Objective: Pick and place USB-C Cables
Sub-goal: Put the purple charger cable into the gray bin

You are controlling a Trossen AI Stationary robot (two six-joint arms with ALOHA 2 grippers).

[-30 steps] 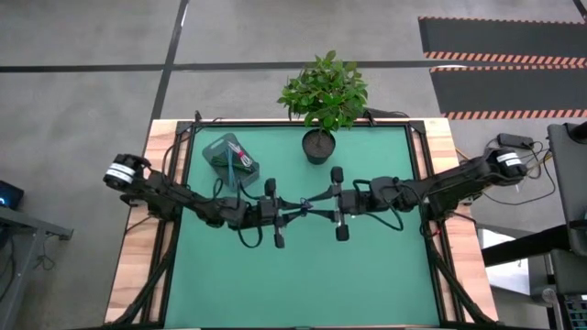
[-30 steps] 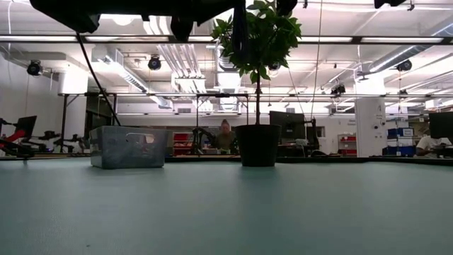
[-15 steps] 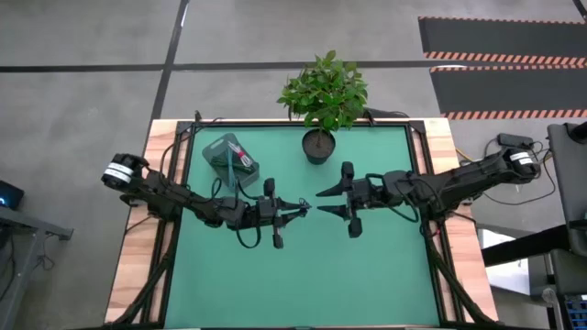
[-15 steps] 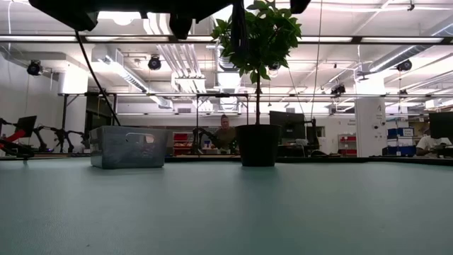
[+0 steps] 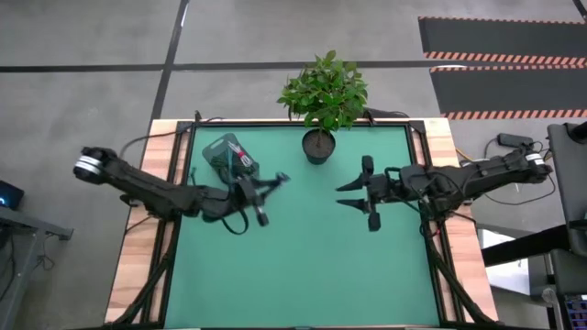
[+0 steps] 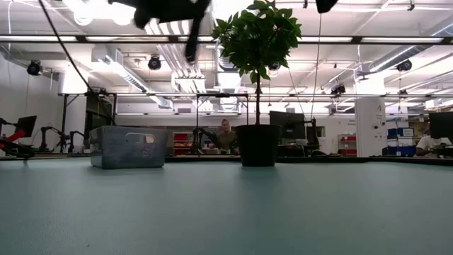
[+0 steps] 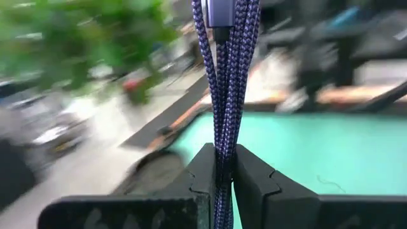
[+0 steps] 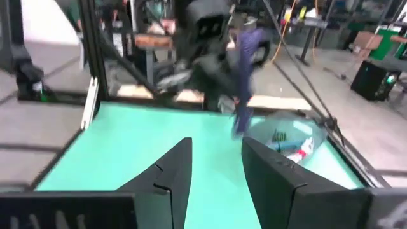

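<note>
Left gripper (image 7: pixel 219 175): fingers clamped on the dark blue-purple cable (image 7: pixel 226 76), which I carry above the mat, near the plastic bin (image 5: pixel 229 160) holding the other cables (image 8: pixel 289 143). Step in hand: transport. Next, I judge, it must hang over the bin before release. Right gripper (image 8: pixel 216 168): fingers apart, holding nothing, well clear.

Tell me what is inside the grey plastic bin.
The bin holds a white-and-red cable and a teal one. Anything beneath them is hidden. The left gripper holds the blue-purple cable.
</note>
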